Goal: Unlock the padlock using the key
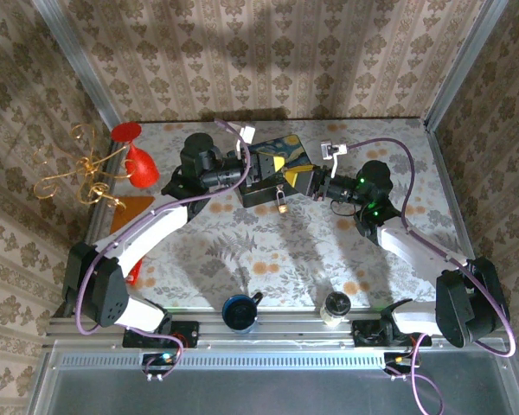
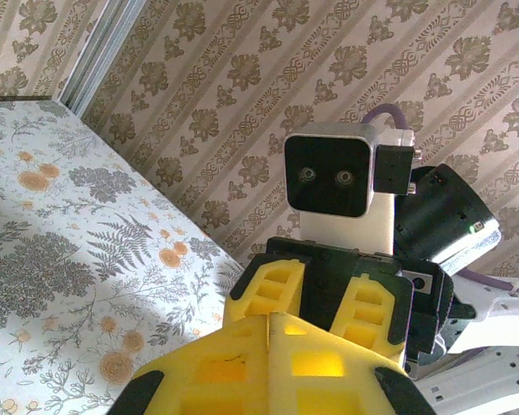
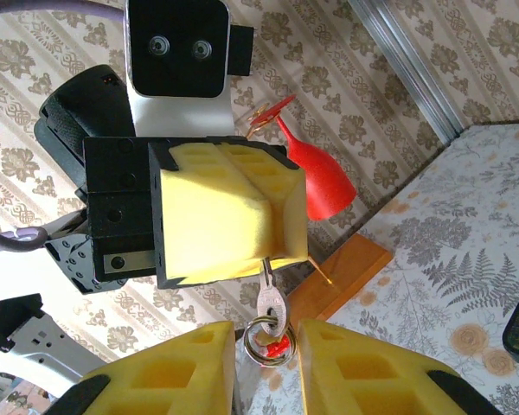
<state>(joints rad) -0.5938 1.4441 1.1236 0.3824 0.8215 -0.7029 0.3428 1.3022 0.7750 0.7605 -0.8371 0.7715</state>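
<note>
At the near edge stand a blue mug (image 1: 240, 311) and a small jar (image 1: 335, 304). Farther in, the left gripper (image 3: 264, 252) pinches the key (image 3: 271, 301) by its blade, its ring between the right gripper's (image 3: 266, 350) spread fingers. The padlock (image 1: 281, 206) sits at the dark blue box's (image 1: 272, 166) near face.

My fingers (image 3: 216, 216) are chunky yellow blocks with square pockets, edged in black. Behind them sits a black housing (image 3: 112, 216) with small screws, then a silver-backed black wrist camera (image 2: 333, 177) with two lenses. My arm links (image 1: 419, 251) are white, joints black, purple cable (image 2: 385, 110) trailing.
</note>
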